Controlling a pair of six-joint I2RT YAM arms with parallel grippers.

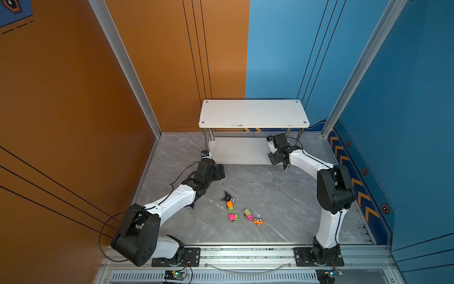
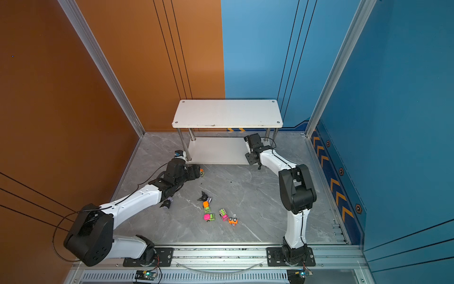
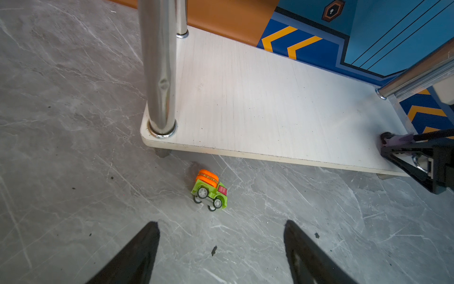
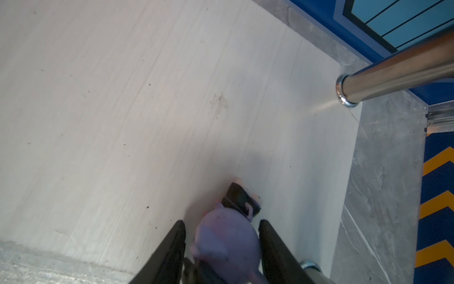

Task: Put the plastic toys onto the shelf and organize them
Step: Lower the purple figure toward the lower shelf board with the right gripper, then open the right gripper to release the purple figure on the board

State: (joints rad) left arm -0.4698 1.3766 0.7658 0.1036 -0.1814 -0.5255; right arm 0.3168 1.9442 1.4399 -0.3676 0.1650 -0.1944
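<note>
Sitting just off shelf edge, green car.

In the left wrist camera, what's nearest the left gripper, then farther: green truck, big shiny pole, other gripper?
1. Green truck, right by the left gripper.
2. Big shiny pole, at the shelf's near corner.
3. Right gripper, at the shelf's far end.

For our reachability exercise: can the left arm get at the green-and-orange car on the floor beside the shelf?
Probably yes: its fingers stand open just short of the green-and-orange car, bare floor between; the shelf post stands aside.
</note>
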